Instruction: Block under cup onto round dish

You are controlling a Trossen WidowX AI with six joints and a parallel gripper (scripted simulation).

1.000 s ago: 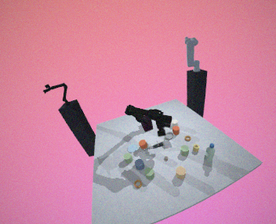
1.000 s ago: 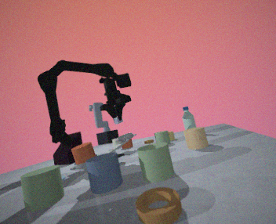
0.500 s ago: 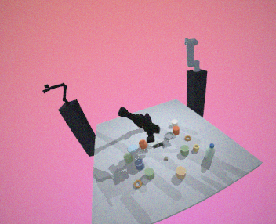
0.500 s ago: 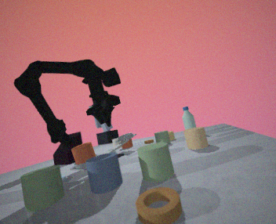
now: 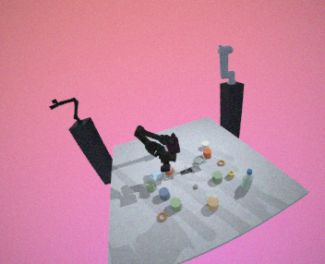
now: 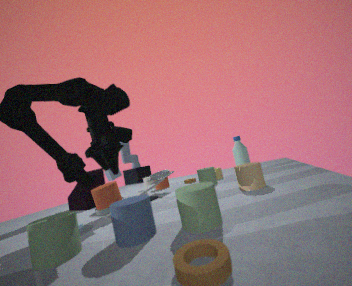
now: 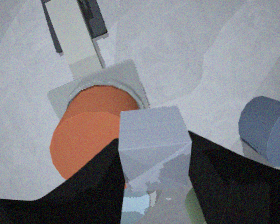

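Observation:
My gripper (image 5: 167, 165) (image 6: 110, 167) (image 7: 152, 142) is shut on a pale grey-blue block (image 7: 152, 132) (image 6: 112, 173). It hangs just above an orange cup (image 5: 170, 171) (image 6: 106, 195) (image 7: 84, 136) that stands on the near end pad (image 7: 118, 72) of the balance (image 5: 187, 170) (image 7: 60, 12). The balance's other end (image 5: 198, 161) (image 6: 158, 175) is bare and raised. A second orange cup (image 5: 207, 152) (image 6: 162, 184) stands on the table beyond that end. A pale blue flat thing (image 5: 155, 175), which looks like the dish, lies just left of the gripper.
Green cylinders (image 5: 150, 186) (image 5: 175, 203) (image 5: 217, 176), a blue one (image 5: 163, 193) (image 6: 132, 220) (image 7: 267, 129) and a tan one (image 5: 212, 202) stand around. Orange rings (image 5: 162, 216) (image 5: 221, 162), a bottle (image 5: 247, 180) and a small grey lump (image 5: 195, 186) are nearby. Black pillars (image 5: 90, 148) (image 5: 231, 108) stand at the back.

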